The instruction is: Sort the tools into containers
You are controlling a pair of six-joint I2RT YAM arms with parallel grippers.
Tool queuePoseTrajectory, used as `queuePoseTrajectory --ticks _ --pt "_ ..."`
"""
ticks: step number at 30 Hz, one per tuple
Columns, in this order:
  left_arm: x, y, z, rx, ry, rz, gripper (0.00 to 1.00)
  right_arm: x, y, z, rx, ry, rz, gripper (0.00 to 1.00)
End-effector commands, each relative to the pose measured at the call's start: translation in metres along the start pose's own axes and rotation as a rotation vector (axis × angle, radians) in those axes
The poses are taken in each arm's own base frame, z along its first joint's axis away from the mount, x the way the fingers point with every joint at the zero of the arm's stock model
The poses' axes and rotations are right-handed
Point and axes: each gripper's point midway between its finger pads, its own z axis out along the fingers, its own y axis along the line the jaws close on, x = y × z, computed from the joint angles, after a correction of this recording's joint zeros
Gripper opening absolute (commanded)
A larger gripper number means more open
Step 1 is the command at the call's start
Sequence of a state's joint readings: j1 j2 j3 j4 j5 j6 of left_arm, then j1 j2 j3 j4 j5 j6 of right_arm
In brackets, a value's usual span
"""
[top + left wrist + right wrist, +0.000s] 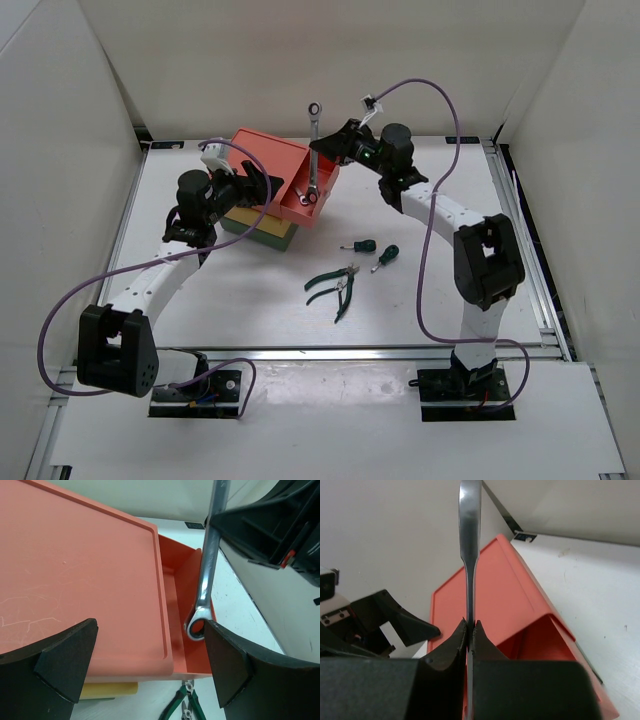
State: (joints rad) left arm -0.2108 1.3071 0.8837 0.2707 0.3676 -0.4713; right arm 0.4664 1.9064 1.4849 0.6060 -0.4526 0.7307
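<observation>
My right gripper [326,150] is shut on a silver wrench [313,150] and holds it upright; its lower ring end [310,197] hangs inside the pulled-out drawer [318,205] of the salmon-red box [265,165], which tops the stack over the yellow [275,233] and dark green [232,225] drawers. In the right wrist view the gripper [470,625] pinches the wrench shaft [470,530]. My left gripper [255,187] is open beside the red box; in its wrist view [150,665] it straddles the box top [75,580], with the ring end [196,626] by its right finger. A second wrench shows in the drawer.
Two green-handled screwdrivers [357,245] [386,256] and two green-handled pliers [328,280] [346,298] lie on the white table in front of the stack. The pliers also show in the left wrist view [187,705]. White walls enclose the table on three sides.
</observation>
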Motion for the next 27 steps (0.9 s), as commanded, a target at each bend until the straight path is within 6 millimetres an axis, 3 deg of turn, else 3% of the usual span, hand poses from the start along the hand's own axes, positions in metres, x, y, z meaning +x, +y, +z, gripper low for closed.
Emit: queuePoseTrajectory --ticks 1,11,14,15,18,23,27 --pt "0.031 0.019 -0.004 -0.070 0.113 -0.061 0.99 -0.020 0.038 -0.005 -0.107 -0.056 -0.071 0.00" --pt "0.030 0.018 -0.007 -0.071 0.112 -0.058 0.99 0.013 0.038 0.005 -0.132 0.069 -0.047 0.04" --pt "0.032 0.019 -0.007 -0.071 0.118 -0.059 0.99 0.018 0.039 0.007 -0.139 0.108 -0.037 0.15" --pt "0.032 0.018 -0.007 -0.074 0.115 -0.059 0.99 0.016 0.038 0.008 -0.138 0.109 -0.043 0.24" --pt "0.032 0.018 -0.007 -0.075 0.116 -0.060 0.99 0.020 0.035 0.008 -0.128 0.133 -0.044 0.39" --pt "0.030 0.018 -0.007 -0.074 0.113 -0.061 0.99 0.019 0.038 0.009 -0.127 0.142 -0.056 0.51" --pt "0.029 0.017 -0.008 -0.071 0.110 -0.056 0.99 -0.001 0.040 0.013 -0.117 0.121 -0.101 0.55"
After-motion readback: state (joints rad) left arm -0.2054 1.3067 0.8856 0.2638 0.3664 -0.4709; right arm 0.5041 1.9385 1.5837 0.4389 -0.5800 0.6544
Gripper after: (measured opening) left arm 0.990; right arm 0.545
